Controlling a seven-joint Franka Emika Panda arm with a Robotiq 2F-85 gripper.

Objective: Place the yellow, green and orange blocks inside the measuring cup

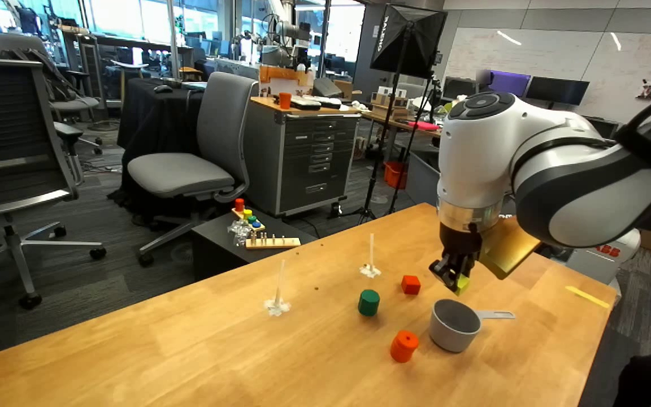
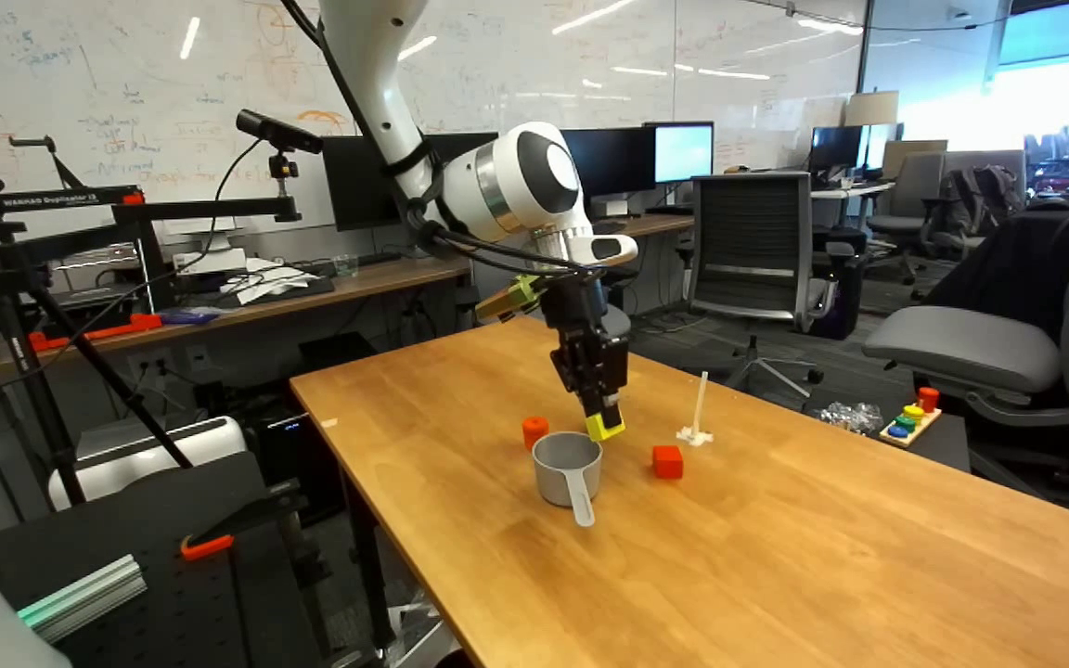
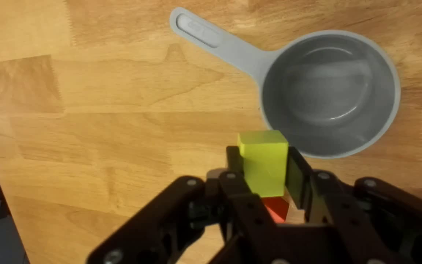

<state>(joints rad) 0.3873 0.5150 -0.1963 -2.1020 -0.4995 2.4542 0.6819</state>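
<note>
My gripper [image 3: 264, 165] is shut on the yellow block [image 3: 264, 168], which also shows at the fingertips in both exterior views [image 1: 462, 284] [image 2: 605, 426]. It holds the block above the table, beside the rim of the grey measuring cup [image 3: 277, 91]. The cup stands upright, and its inside shows no block in the wrist view; it is also in both exterior views [image 1: 450, 333] [image 2: 553, 482]. The orange block [image 1: 404, 346] stands close beside the cup and also shows behind it [image 2: 535, 431]. The green block [image 1: 368, 303] stands farther off; it is hidden or out of view elsewhere.
A red cube [image 1: 410, 285] [image 2: 667, 462] lies near the cup, partly hidden below the gripper in the wrist view [image 3: 277, 209]. Two thin upright sticks [image 1: 371, 251] [image 1: 280, 282] are fixed to the wooden table [image 1: 190, 350]. A yellow tape strip [image 1: 587, 297] lies near the table edge.
</note>
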